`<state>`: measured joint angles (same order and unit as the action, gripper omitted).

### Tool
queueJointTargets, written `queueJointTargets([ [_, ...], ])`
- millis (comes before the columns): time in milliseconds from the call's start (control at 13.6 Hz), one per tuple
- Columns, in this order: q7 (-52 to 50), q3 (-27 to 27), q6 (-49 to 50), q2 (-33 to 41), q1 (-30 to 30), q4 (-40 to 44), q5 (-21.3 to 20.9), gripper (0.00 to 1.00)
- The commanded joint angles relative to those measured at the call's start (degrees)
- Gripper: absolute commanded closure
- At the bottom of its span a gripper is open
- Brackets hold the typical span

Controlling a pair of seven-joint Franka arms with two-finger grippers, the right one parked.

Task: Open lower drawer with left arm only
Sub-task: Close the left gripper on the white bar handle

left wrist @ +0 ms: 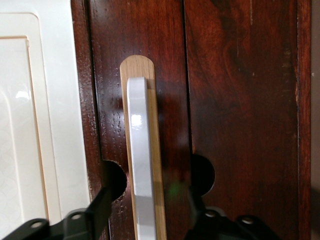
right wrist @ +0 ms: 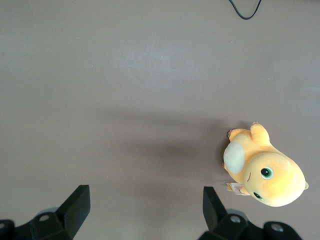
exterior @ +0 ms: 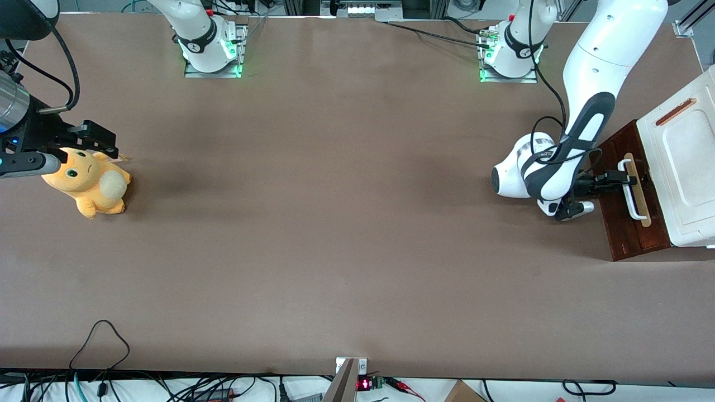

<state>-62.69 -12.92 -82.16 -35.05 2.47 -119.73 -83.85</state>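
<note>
The lower drawer (exterior: 625,229) shows its dark red-brown front at the working arm's end of the table. None of its pale inside shows. Its white bar handle (exterior: 633,192) lies on a pale wood strip (exterior: 642,209). The left arm (exterior: 592,72) reaches down in front of the drawer, and its black gripper (exterior: 627,180) is at the handle. In the left wrist view the gripper (left wrist: 148,212) is open. Its two fingers (left wrist: 100,210) stand on either side of the white bar handle (left wrist: 140,150), apart from it. The strip (left wrist: 161,165) runs along under the bar.
The white cabinet top (exterior: 684,162) with a copper-coloured slot (exterior: 676,111) sits above the drawer front. Two half-round cut-outs (left wrist: 116,179) flank the handle. An orange plush toy (exterior: 86,181) lies toward the parked arm's end. Cables hang off the table's near edge.
</note>
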Motion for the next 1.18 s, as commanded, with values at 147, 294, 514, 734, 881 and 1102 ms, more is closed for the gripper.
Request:
queueJointTargets([
  [147,-0.77,0.88,0.95,-0.28,0.08,0.03,-1.23,0.46],
  [294,-0.77,1.05,0.95,-0.28,0.08,0.03,-1.23,0.46],
  [514,-0.77,1.05,0.95,-0.28,0.17,-0.06,-1.23,0.54],
  [734,-0.77,1.05,0.95,-0.28,0.16,-0.06,-1.31,0.66],
  [881,-0.77,1.14,0.95,-0.37,0.17,-0.15,-1.31,0.68],
  [1102,-0.77,1.32,0.95,-0.46,0.17,-0.41,-1.31,0.67],
])
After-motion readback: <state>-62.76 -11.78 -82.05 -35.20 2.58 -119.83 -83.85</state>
